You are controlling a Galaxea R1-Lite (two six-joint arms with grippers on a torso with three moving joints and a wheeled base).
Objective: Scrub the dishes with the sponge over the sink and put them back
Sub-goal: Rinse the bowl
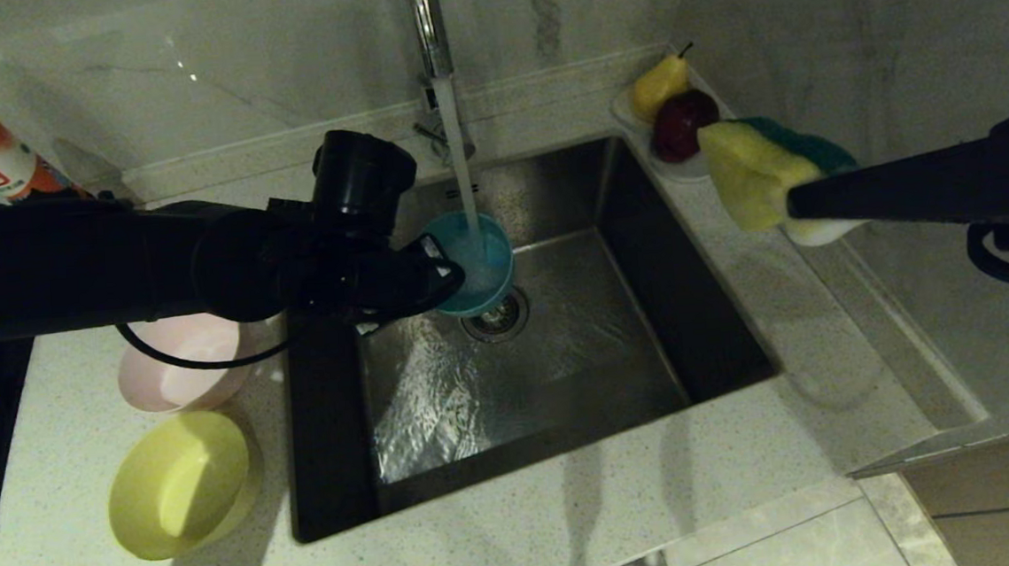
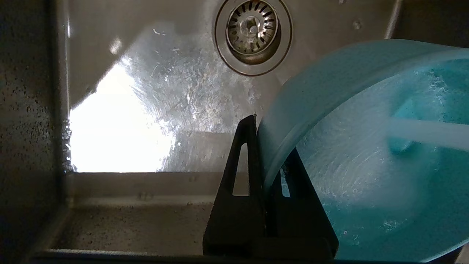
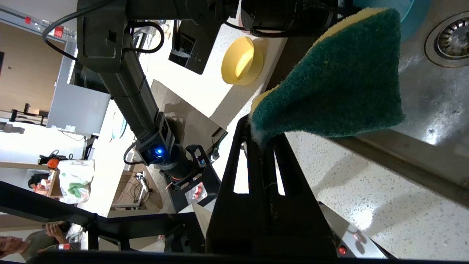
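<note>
Rinsing under way: blue bowl is pinched at its rim by left gripper, tilted under tap stream over sink. Sponge is clamped in right gripper, above the right counter. Bowl should be kept centred under stream.

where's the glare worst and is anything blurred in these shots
Left wrist view: a blown-out white patch on the sink floor, and the water stream is smeared. Head view: dim, arm shadows across the counter. Right wrist view: sponge sharp, bright room behind.
</note>
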